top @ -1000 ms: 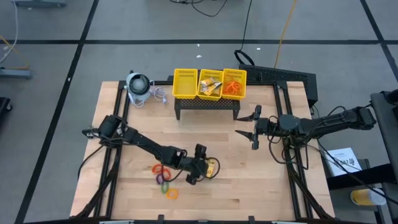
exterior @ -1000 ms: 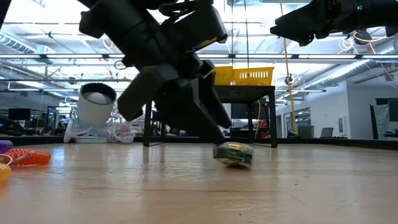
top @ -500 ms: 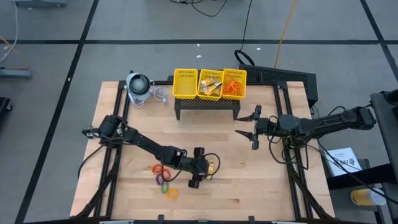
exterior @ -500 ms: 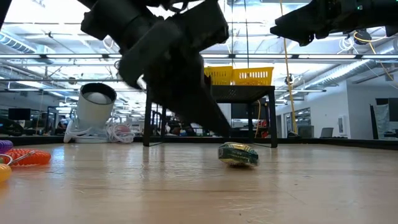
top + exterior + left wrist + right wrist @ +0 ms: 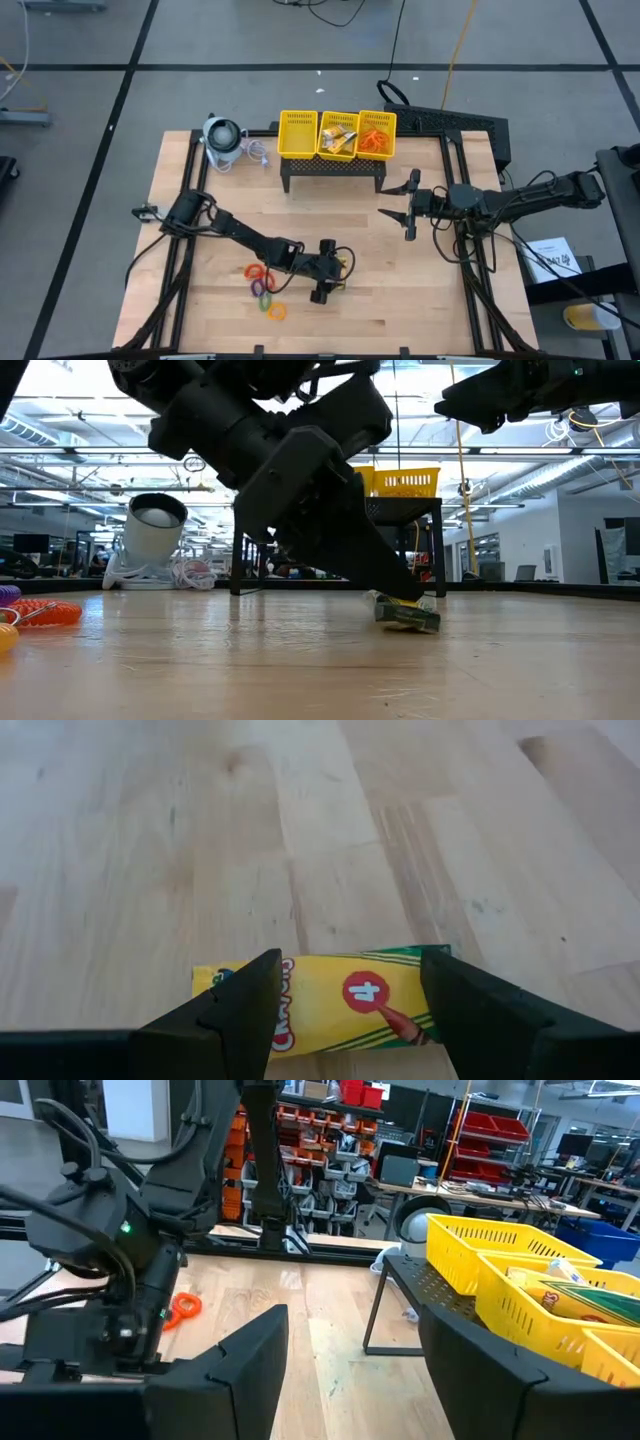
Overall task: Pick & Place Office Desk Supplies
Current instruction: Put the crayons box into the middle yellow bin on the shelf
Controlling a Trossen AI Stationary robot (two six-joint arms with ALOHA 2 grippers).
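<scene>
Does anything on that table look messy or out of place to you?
Mostly tidy. One yellow crayon packet lies loose on the bare wood, between the left gripper's open fingers, while others like it already sit in the yellow basket. A few coloured rings are scattered nearby. Nothing looks spilled or broken.

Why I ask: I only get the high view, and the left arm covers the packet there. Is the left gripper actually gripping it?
Observer: No. The left wrist view shows the left gripper open, with the yellow crayon packet lying crosswise at its fingertips.
Operator: Is the packet off the table?
Observer: No. In the low view it lies flat on the wooden table.
Operator: How high is the other arm?
Observer: The low view shows the right gripper hanging well above the table, and it is open.
</scene>
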